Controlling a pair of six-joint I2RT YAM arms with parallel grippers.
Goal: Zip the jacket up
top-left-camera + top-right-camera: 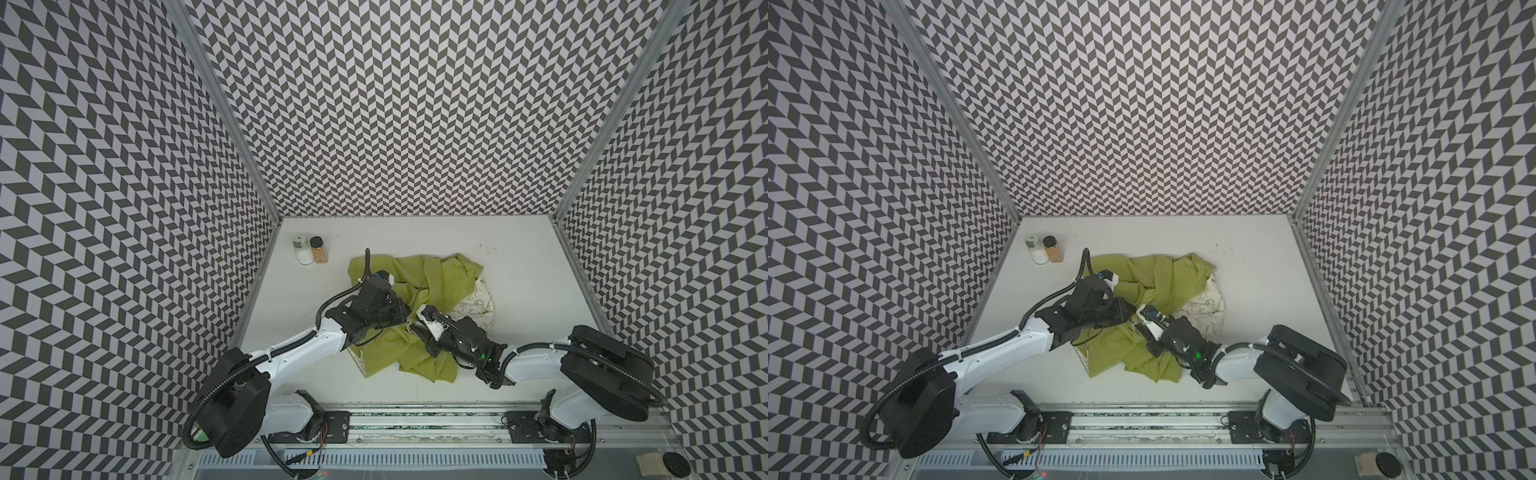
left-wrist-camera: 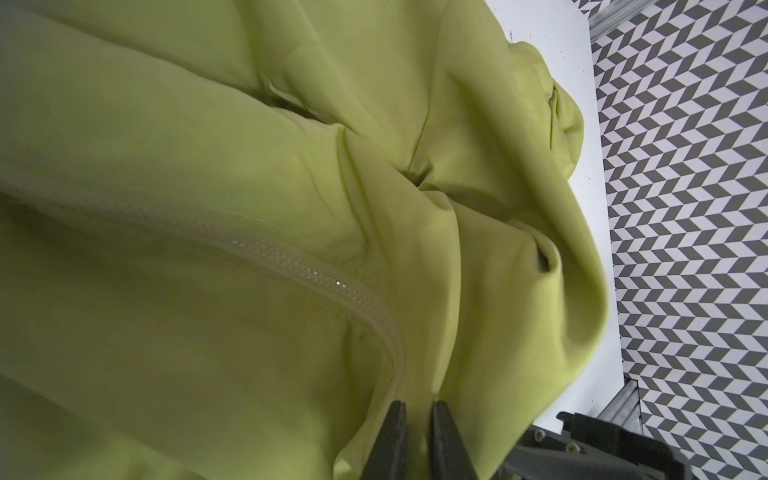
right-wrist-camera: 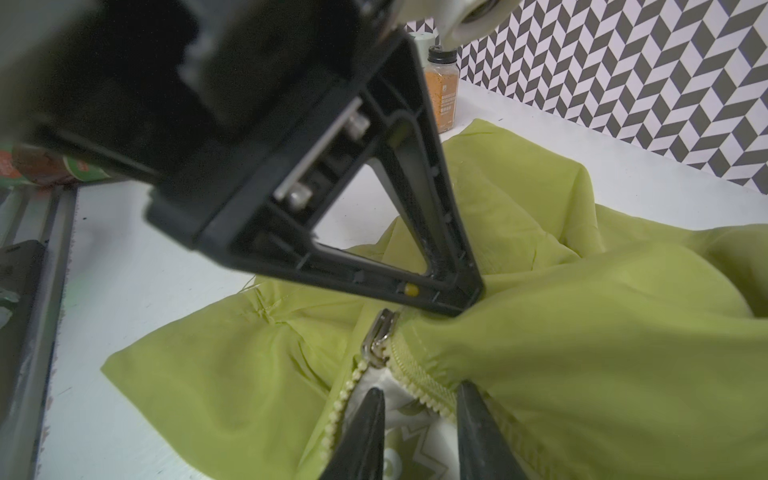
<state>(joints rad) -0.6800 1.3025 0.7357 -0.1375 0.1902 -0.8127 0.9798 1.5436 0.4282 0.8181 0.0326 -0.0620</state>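
Note:
The lime-green jacket (image 1: 428,278) (image 1: 1154,276) lies crumpled mid-table, cream printed lining (image 1: 478,305) showing at its right. In the left wrist view my left gripper (image 2: 417,409) is shut on a fold of green fabric beside the closed zipper run (image 2: 291,259). The right wrist view shows the metal slider (image 3: 380,338) just beyond my right gripper (image 3: 419,395), which is open. One of its fingers rests on the lining between the parted tooth rows, the other outside a row. The left gripper's tips (image 3: 467,297) press the fabric just past the slider. In both top views the two grippers meet (image 1: 409,322) (image 1: 1136,320).
Two spice jars stand at the back left, one white (image 1: 304,249) (image 1: 1037,248) and one orange-brown with a black lid (image 1: 319,249) (image 1: 1053,248) (image 3: 442,91). Patterned walls close in three sides. A metal rail (image 1: 415,419) runs along the front edge.

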